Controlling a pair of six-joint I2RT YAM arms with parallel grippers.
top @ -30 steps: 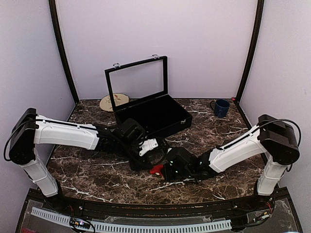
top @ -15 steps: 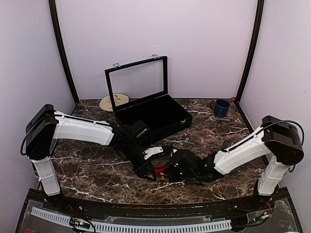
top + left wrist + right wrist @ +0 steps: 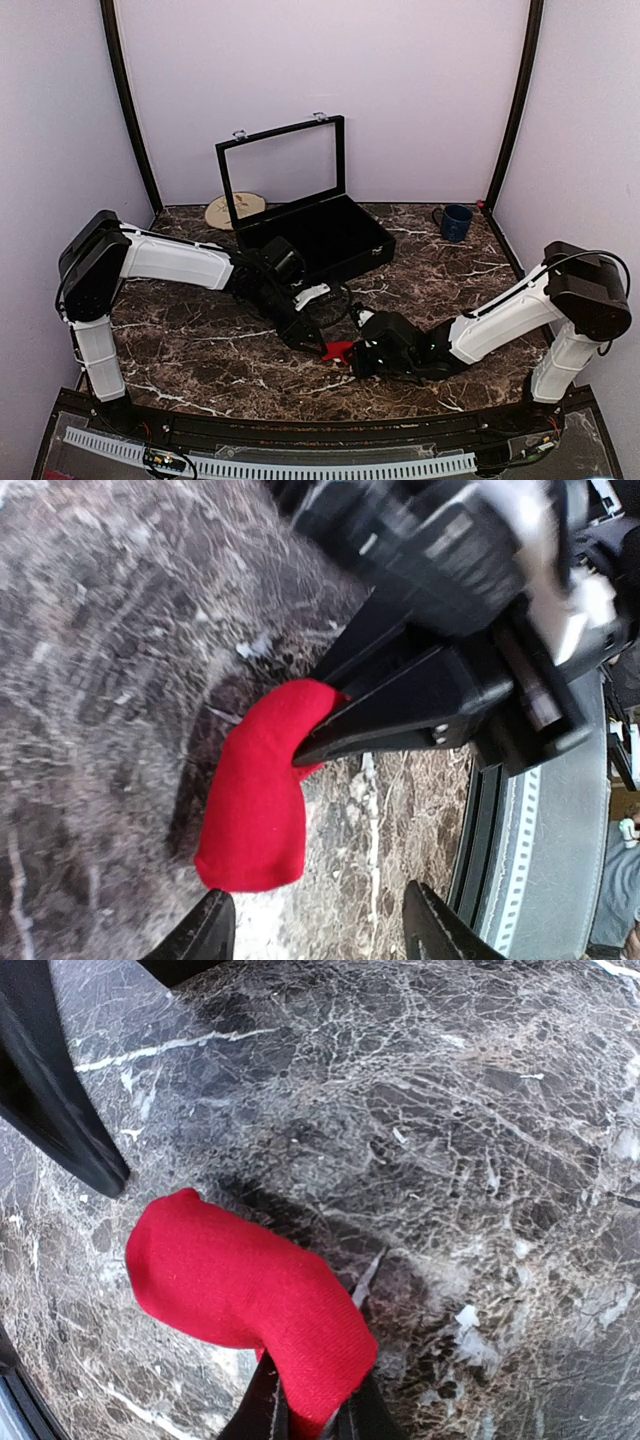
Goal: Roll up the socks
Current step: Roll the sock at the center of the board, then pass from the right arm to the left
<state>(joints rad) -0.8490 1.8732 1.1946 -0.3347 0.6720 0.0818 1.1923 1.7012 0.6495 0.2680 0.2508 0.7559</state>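
The red socks [image 3: 255,800], a bent bundle low at the marbled desk [image 3: 480,1110] near its front edge between the two arms, are pinched at one end by the right fingers [image 3: 400,715], while the left fingers [image 3: 205,935] stand parted just beside the other end, holding nothing.

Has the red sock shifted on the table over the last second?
Yes. The sock, pinched in the right gripper's jaws, has shifted slightly right, toward the side of the black case's right corner.

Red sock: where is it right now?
Top view: sock front centre, pinched in the right fingers; open left fingers just left of it, black case behind.
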